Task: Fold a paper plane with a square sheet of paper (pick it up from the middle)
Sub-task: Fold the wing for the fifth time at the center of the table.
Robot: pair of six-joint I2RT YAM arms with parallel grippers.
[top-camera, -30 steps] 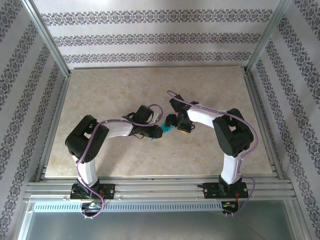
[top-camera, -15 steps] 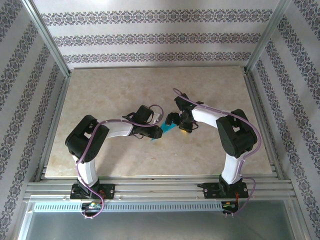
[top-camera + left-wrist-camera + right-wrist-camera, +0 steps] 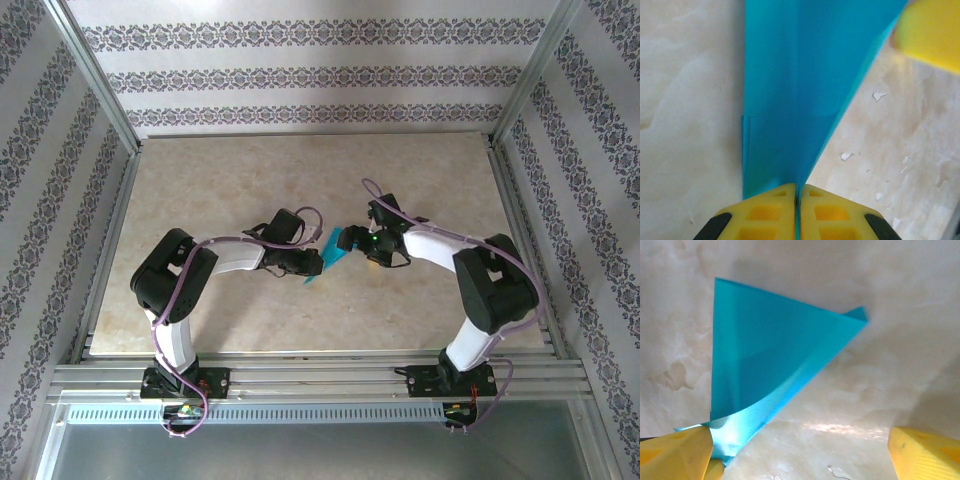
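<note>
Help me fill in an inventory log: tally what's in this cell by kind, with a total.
Teal paper sheet: 1
Grippers: 2 (left gripper, right gripper)
Table: 1
Total: 4

arms [image 3: 235,255] [image 3: 440,243]: 2 | end effectors [image 3: 797,195] [image 3: 800,460]: 2 | teal paper sheet [image 3: 790,75]: 1 | table [image 3: 200,180]: 1

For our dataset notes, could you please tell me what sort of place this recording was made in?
Probably a purpose-built robot test cell: an aluminium frame encloses a stone-look table, patterned wallpaper panels form the walls, with left arm and right arm bolted to the near rail.
</note>
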